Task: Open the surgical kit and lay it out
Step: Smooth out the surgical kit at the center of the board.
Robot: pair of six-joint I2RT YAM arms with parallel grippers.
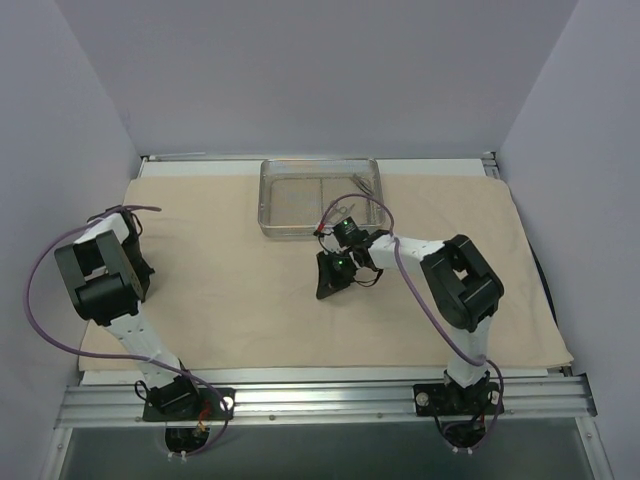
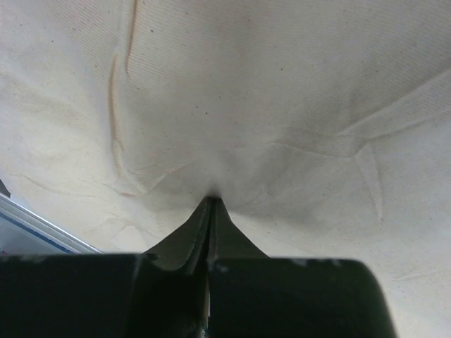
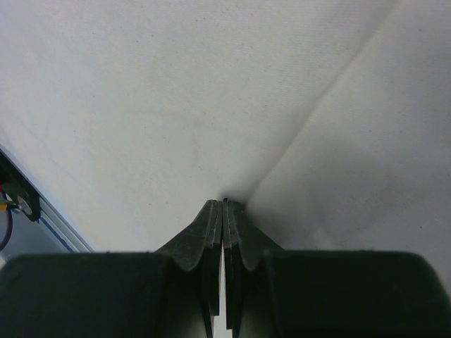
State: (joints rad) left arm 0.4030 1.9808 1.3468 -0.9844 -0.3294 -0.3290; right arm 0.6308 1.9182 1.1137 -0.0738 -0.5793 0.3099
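The beige cloth wrap [image 1: 230, 300] lies spread out over most of the table. The silver wire-mesh tray [image 1: 268, 205] stands on it at the back centre, with thin metal instruments [image 1: 365, 183] in its right part. My left gripper [image 1: 142, 268] is low at the cloth's left side, largely hidden under its arm. In the left wrist view it [image 2: 211, 199] is shut, and the cloth [image 2: 282, 105] puckers at its tips. My right gripper [image 1: 325, 290] points down at the cloth's middle, in front of the tray. In the right wrist view it [image 3: 224, 201] is shut where a cloth [image 3: 141, 105] fold ends.
Grey walls close in the table on the left, right and back. A metal rail [image 1: 320, 400] runs along the near edge with both arm bases on it. The rail edge shows at lower left in both wrist views [image 2: 42, 225] [image 3: 42, 218].
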